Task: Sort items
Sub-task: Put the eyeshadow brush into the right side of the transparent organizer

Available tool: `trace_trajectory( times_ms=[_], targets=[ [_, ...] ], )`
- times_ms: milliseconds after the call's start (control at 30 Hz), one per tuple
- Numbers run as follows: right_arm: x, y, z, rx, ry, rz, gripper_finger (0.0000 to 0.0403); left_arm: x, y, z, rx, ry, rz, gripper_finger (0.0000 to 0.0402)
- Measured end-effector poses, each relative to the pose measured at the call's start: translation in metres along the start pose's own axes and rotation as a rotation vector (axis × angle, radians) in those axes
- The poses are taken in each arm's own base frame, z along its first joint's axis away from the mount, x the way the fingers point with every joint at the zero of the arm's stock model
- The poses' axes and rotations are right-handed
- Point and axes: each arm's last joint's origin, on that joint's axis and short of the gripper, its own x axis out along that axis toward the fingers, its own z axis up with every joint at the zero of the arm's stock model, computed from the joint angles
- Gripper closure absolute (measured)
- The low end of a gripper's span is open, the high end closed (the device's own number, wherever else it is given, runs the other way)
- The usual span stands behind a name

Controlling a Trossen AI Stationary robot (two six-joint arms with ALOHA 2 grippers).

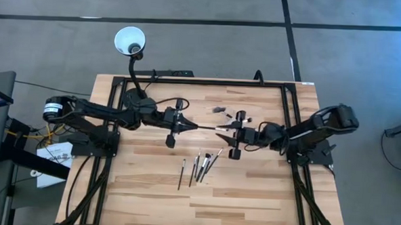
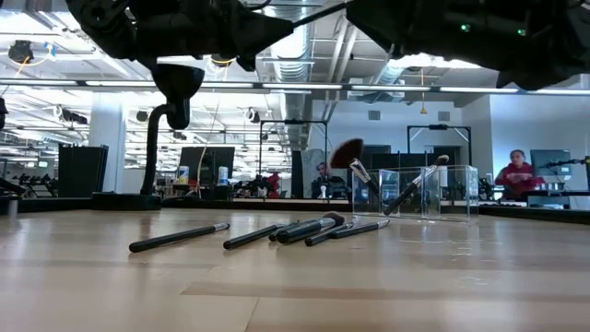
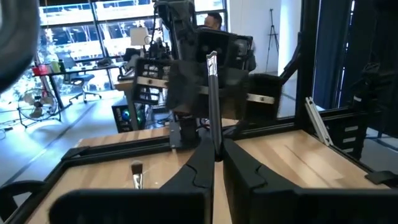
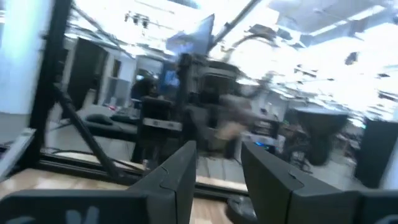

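My left gripper (image 1: 185, 125) hovers above the table's middle, shut on a slim dark makeup brush (image 1: 203, 128) that points level toward the table's right. My right gripper (image 1: 232, 133) faces it, open, fingers by the brush's free pale end; I cannot tell if they touch. Several more brushes (image 1: 199, 167) lie flat on the wood nearer the front edge, seen in the low view as a row of brushes (image 2: 304, 229). A clear holder (image 2: 426, 194) stands behind them with a fan brush (image 2: 348, 155) and another brush leaning in it. My left gripper (image 3: 214, 158) pinches the brush's dark handle (image 3: 215, 140) between its two fingers, coming level from the table's left and lying along the brush. The brush is lifted clear of the table, and its silvery ferrule end (image 3: 211, 62) sticks out ahead toward the right arm.
A black gooseneck lamp with a white shade (image 1: 130, 41) rises from the far left corner. The clear holder (image 1: 244, 118) and a small dark piece (image 1: 219, 110) sit on the far side. A black frame rail (image 1: 208, 82) runs along the far edge. People show in the room behind.
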Motion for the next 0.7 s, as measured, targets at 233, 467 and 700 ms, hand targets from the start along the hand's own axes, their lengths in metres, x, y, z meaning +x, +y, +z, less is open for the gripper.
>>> trace_trajectory(
  times_ms=[233, 467, 700],
  targets=[
    [0.011, 0.007, 0.006, -0.027, -0.032, 0.020, 0.0285, 0.000, 0.000, 0.000, -0.003, -0.001, -0.005, 0.0389],
    [0.013, 0.008, 0.011, -0.021, -0.044, 0.017, 0.0285, 0.000, -0.002, 0.000, -0.004, -0.006, -0.050, 0.0389],
    [0.013, 0.009, 0.008, -0.015, -0.023, 0.017, 0.0285, 0.001, -0.005, 0.001, -0.004, -0.009, -0.061, 0.0389]
  ],
)
